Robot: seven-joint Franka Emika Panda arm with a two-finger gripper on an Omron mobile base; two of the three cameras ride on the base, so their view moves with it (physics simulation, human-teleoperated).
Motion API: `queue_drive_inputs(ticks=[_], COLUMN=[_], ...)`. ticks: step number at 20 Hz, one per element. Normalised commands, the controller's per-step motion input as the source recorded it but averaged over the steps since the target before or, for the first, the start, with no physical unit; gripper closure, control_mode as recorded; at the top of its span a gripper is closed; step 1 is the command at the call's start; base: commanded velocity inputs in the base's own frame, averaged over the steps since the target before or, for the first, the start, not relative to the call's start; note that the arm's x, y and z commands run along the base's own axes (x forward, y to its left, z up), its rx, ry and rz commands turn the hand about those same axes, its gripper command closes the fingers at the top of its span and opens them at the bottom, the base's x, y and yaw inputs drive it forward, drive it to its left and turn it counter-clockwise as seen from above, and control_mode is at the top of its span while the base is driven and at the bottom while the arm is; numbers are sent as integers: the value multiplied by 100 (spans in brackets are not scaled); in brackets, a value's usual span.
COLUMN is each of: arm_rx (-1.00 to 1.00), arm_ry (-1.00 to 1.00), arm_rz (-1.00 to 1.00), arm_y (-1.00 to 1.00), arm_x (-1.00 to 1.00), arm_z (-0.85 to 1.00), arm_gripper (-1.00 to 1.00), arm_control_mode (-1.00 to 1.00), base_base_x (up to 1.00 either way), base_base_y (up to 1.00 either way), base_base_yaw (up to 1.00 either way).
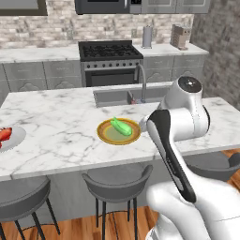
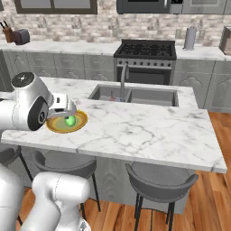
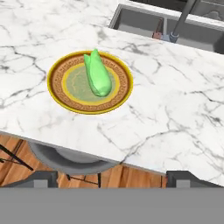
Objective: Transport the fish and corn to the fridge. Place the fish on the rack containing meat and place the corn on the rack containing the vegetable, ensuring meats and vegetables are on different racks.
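Gripper (image 3: 111, 177) hangs wide apart and empty, well short of the corn (image 3: 97, 75) lying on the yellow plate (image 3: 56, 85) on the tabletop (image 3: 175, 113). Better to descend over the cob's middle, jaws across its width.

fish (image 1: 4, 134) cut by left edge, corn (image 2: 70, 120) fully in sight

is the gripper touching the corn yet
Apart. In the hand view, the corn lies on the plate, with bare counter between it and the fingertips.
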Motion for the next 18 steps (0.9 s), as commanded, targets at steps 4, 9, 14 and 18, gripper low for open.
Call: queue_drive_inputs(ticks=[4,9,14,18], arm_rx=[-3,0,-2,-2], arm_ry=[5,26,11,0], arm_rz=[23,16,2,0], arm_y=[30,14,18,34], arm_x=[41,63,56,54], arm_z=[-2,0,-6,-28], arm_gripper=[-100,-100,-100,-100], arm_control_mode=[-100,-100,-100,-100], base_base_x=[0,0,0,0], base_base_y=[0,0,0,0], base_base_yaw=[0,0,0,0])
